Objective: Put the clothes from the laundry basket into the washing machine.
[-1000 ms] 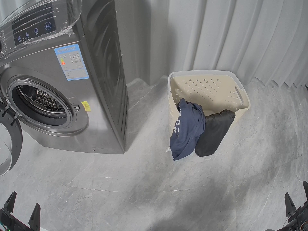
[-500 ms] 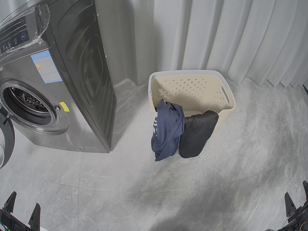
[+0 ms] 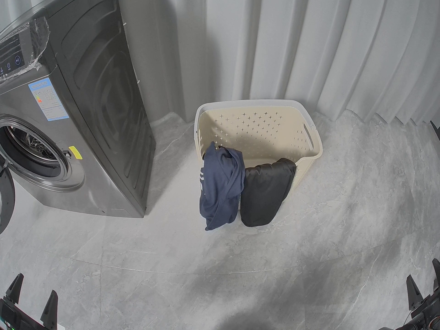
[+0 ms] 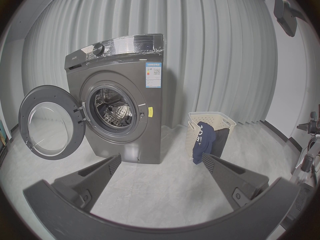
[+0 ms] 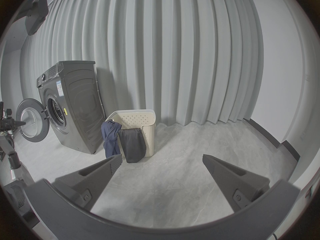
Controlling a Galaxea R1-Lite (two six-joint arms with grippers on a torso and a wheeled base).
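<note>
Clothes hang dead ahead, well apart from both open grippers

Garments are draped over the near rim of the cream perforated plastic laundry basket (image 3: 256, 102), which stands at the centre of the head frame against the pale curtain. We see a navy blue top (image 3: 221, 184) on the left and a black garment (image 3: 264, 192) touching it on the right. Both hang lengthwise down the basket's front wall, with their long axes running from the rim towards the grey floor.

Our left gripper (image 3: 35, 286) sits at the lower left corner and our right gripper (image 3: 422, 271) at the lower right. Each has its jaws spread and is carrying nothing. The clothes lie up-frame and inward from both, with open floor between. We judge the navy top the more natural target for the left arm and the black garment for the right. Neither is within reach yet.

The dark grey front-loading washing machine (image 3: 91, 115) fills the upper left, its round door (image 3: 5, 202) swung open at the left edge, so the drum is ready
</note>
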